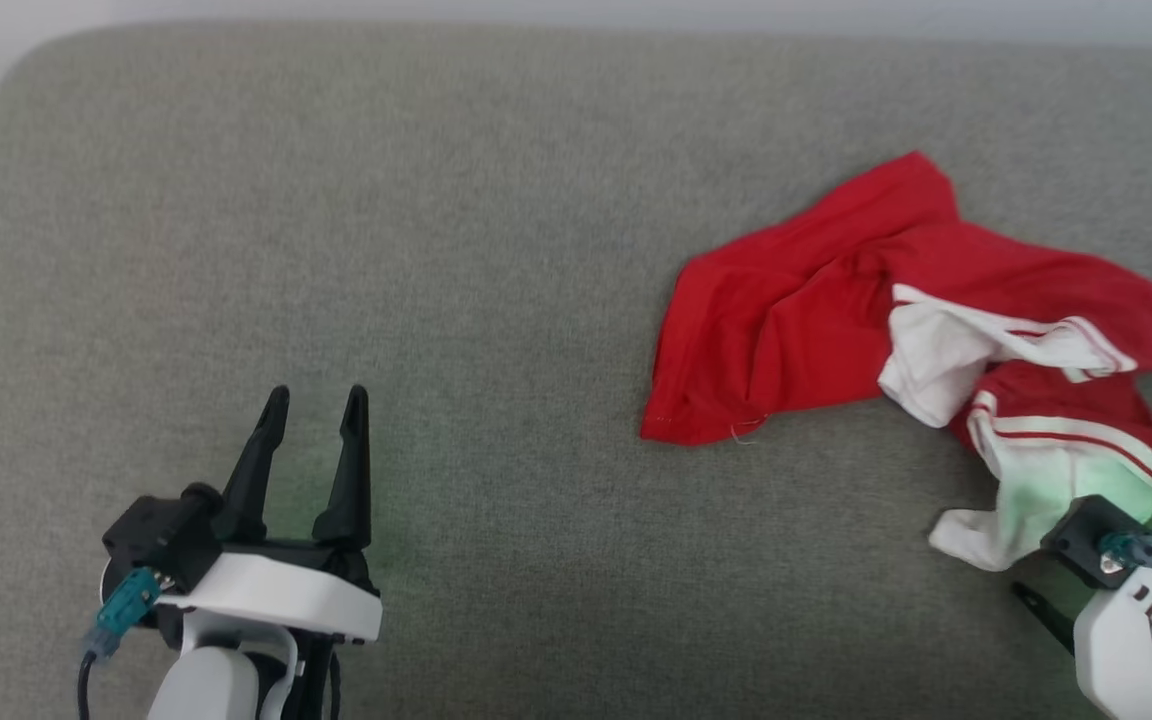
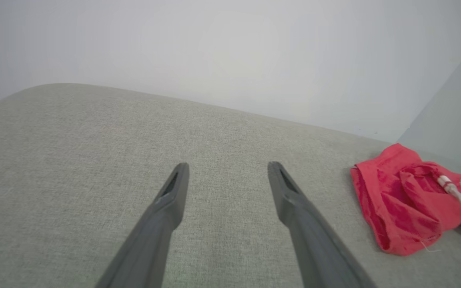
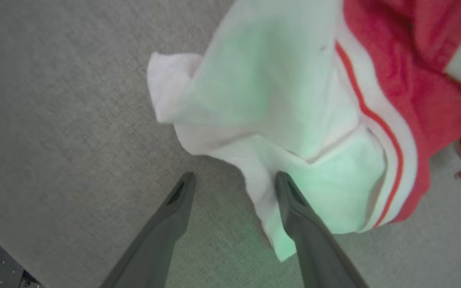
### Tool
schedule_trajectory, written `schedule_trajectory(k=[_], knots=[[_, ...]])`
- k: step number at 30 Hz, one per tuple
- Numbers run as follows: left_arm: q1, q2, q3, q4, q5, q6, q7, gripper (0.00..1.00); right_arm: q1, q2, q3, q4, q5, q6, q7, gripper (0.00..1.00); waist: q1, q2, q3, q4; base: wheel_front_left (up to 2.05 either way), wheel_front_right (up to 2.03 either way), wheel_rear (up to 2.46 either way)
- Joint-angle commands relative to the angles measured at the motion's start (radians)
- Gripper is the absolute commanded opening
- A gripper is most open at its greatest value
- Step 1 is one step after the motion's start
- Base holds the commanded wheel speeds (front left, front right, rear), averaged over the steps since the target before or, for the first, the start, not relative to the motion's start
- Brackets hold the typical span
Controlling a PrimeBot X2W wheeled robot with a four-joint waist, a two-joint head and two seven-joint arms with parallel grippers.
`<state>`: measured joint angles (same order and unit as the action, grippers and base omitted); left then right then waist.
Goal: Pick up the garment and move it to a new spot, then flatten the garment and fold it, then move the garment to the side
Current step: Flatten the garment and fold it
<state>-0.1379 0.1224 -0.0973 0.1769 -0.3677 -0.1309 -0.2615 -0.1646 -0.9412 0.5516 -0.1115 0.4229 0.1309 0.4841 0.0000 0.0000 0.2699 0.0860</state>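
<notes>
Right gripper [image 3: 234,180] gapes wide, empty, fingers at the white sleeve [image 3: 262,100] of the crumpled red-and-white thin jersey garment [image 1: 816,300] on the grey woven cushion [image 1: 436,200], my left gripper [image 1: 316,395] equally wide, empty, well apart from it, so I judge everything's left: pick-up, flattening, folding.

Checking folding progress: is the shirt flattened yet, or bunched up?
Bunched up. The garment lies in a crumpled heap on the grey cushion, its red body creased and a white sleeve twisted across it.

Garment [image 3: 294,100] blurred, cropped at top edge
</notes>
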Motion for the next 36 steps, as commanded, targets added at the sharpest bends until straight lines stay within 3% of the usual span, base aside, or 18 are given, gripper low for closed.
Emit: schedule_trajectory(k=[1,4,5,6,7,15,20,21,25,36], knots=[[-0.021,-0.004,-0.003,0.000,-0.006,0.001,-0.005,1.00,-0.030,-0.004,0.034,0.021,0.003,0.000,-0.002,1.00,0.0000,0.0000,0.037,0.014,0.00,0.00,0.00],[-0.031,-0.004,-0.007,0.004,-0.009,0.001,-0.005,1.00,-0.058,-0.006,0.103,0.058,0.005,0.000,0.000,1.00,0.0000,0.0000,0.053,0.021,0.00,0.00,0.00],[-0.033,-0.004,-0.007,0.004,-0.010,0.001,-0.005,1.00,-0.070,-0.003,0.115,0.067,0.003,0.000,-0.008,0.42,0.0000,0.0000,0.055,0.022,0.00,0.00,0.00],[-0.034,-0.002,-0.004,0.004,-0.010,0.001,-0.005,1.00,-0.084,-0.001,0.127,0.077,-0.003,0.000,-0.015,0.12,0.0000,0.0000,0.056,0.022,0.00,0.00,0.00],[-0.034,-0.001,-0.002,0.004,-0.011,0.001,-0.005,1.00,-0.091,0.005,0.128,0.090,-0.004,-0.001,-0.027,0.00,0.0000,0.0000,0.056,0.020,0.00,0.00,0.00],[-0.019,0.010,0.002,0.007,-0.005,0.001,-0.005,1.00,-0.075,0.009,0.016,0.179,0.002,-0.003,-0.106,0.00,0.0000,0.0000,0.037,-0.025,0.00,0.00,0.00],[-0.025,0.026,-0.012,0.003,-0.004,0.001,-0.005,1.00,-0.029,-0.001,-0.157,0.227,0.008,-0.001,-0.162,0.00,0.0000,0.0000,0.039,-0.067,0.00,0.00,0.00],[-0.034,0.029,-0.021,0.001,-0.003,0.001,-0.005,1.00,-0.009,-0.004,-0.228,0.264,0.008,-0.001,-0.185,0.00,0.0000,0.0000,0.045,-0.082,0.00,0.00,0.00],[-0.050,0.041,-0.044,0.006,-0.002,0.001,-0.005,1.00,-0.007,0.016,-0.338,0.354,0.012,-0.001,-0.222,0.00,0.0000,0.0000,0.057,-0.103,0.00,0.00,0.00],[-0.099,0.075,-0.102,0.013,-0.007,0.001,-0.005,1.00,-0.082,0.092,-0.451,0.594,-0.028,0.000,-0.307,0.00,0.0000,0.0000,0.083,-0.101,0.00,0.00,0.00]])
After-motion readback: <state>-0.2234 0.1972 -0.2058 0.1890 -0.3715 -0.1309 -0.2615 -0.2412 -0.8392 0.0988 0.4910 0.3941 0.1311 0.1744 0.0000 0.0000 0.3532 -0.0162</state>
